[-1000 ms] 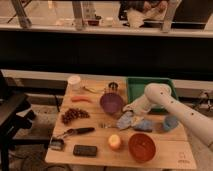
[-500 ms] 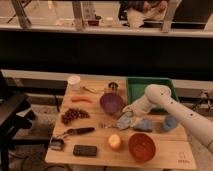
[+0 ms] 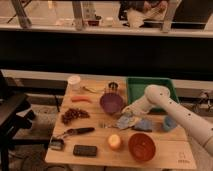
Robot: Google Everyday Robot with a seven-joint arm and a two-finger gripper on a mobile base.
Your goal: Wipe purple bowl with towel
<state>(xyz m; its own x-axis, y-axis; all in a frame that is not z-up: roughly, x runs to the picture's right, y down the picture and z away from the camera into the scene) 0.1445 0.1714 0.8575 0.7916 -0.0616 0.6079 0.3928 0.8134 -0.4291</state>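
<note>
Almost nothing has shifted since the earlier frames: the arm keeps the same reach, and everything on the table [image 3: 167, 151] lies where it did. At the left, the white cup [image 3: 74, 81] and the grapes [image 3: 74, 115] play no part. Near the middle, the purple bowl [image 3: 111, 102] sits upright. The towel [image 3: 123, 122] lies crumpled on the wood just in front of it, to its right. The gripper [image 3: 128, 114] is down at the towel's far edge; whether it has the cloth pinched cannot be told. The step in hand looks like taking up the towel. Next, the cloth must be lifted and carried the short way left into the bowl. The arm enters from the right, its elbow bent over the green tray [image 3: 137, 86] and its forearm sloping down leftward.
</note>
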